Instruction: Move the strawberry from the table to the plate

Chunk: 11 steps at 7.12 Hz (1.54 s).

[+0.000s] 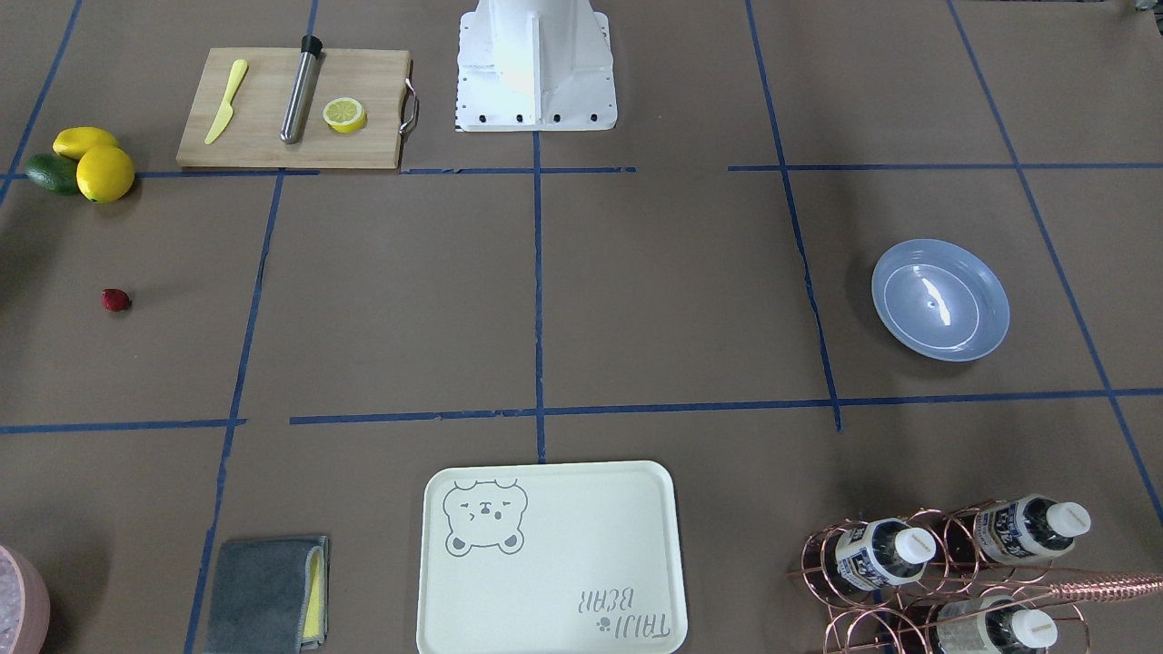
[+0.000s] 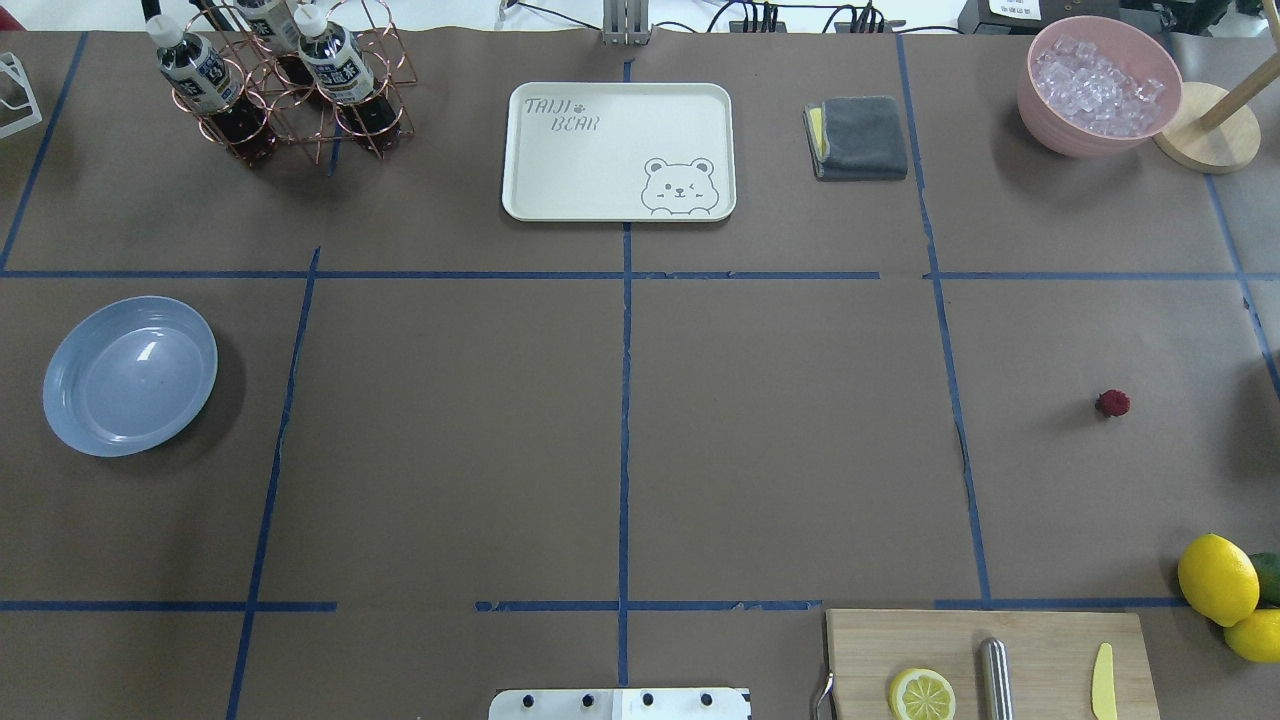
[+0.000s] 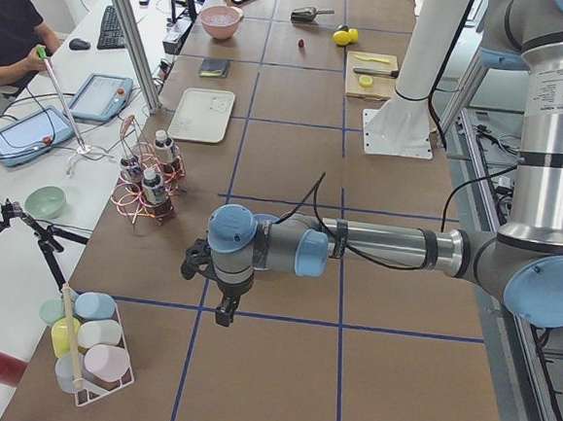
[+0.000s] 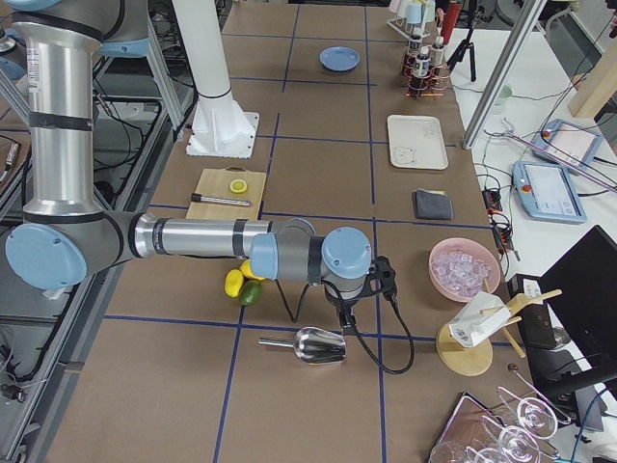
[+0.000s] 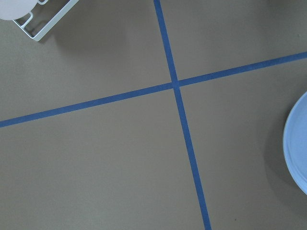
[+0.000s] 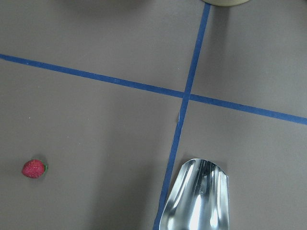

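Strawberry: left of frame, on table, unpicked. Plate: right, empty. Left gripper, right gripper: both empty; whether open or closed I cannot tell. Nothing done.

Bright, even light from above fills every view, and all are sharp. On the brown table shadows are soft and short: the plate throws a dim one toward the table's middle and bears a small white glare streak. The white robot base is overexposed, and the metal scoop mirrors bright patches.
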### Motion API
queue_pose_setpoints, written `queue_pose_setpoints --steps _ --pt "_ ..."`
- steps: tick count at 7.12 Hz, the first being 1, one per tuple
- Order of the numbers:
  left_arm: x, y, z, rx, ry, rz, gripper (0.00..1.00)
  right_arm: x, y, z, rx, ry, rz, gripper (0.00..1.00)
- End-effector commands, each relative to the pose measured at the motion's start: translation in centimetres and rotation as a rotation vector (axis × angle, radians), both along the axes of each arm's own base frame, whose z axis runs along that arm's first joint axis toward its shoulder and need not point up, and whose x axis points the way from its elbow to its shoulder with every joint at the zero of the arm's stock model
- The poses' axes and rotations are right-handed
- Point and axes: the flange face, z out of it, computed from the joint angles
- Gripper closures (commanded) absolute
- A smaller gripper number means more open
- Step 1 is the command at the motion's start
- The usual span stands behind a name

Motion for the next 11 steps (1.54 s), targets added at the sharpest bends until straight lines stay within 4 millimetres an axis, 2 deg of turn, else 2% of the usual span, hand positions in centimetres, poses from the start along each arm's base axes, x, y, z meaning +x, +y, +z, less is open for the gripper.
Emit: queue_pose_setpoints --steps 1,3,4,6,8,9,10,11 --pt "0.0 -0.1 -0.6 0.015 0.0 0.003 0.0 0.1 -0.9 -0.7 0.012 0.001 0.001 0.0" --pt "0.1 -0.4 -1.1 0.038 0.001 0.001 0.0 0.1 -0.9 -0.7 0.015 0.002 0.0 0.0" --pt "1.4 -0.3 -1.4 -0.001 0.069 -0.044 0.0 0.1 -0.9 -0.6 0.01 0.002 0.001 0.0" --pt "5.8 0.6 -1.4 -0.014 0.106 -0.085 0.0 0.0 -1.0 -0.9 -0.026 -0.002 0.037 0.0" --pt "9.8 2.5 -1.3 -0.022 0.152 -0.12 0.0 -0.4 -1.1 -1.1 -0.026 -0.001 0.03 0.0" --pt "11.6 2.9 -1.1 -0.035 0.176 -0.134 0.0 -0.4 -2.0 -2.0 -0.007 -0.002 0.03 0.0" --pt "13.4 3.3 0.2 -0.039 0.199 -0.146 0.0 -0.3 -3.3 -3.1 0.013 0.005 0.03 0.0" --pt "16.2 4.1 1.0 -0.055 0.24 -0.155 0.0 -0.3 -2.8 -2.0 -0.009 0.001 0.03 0.0"
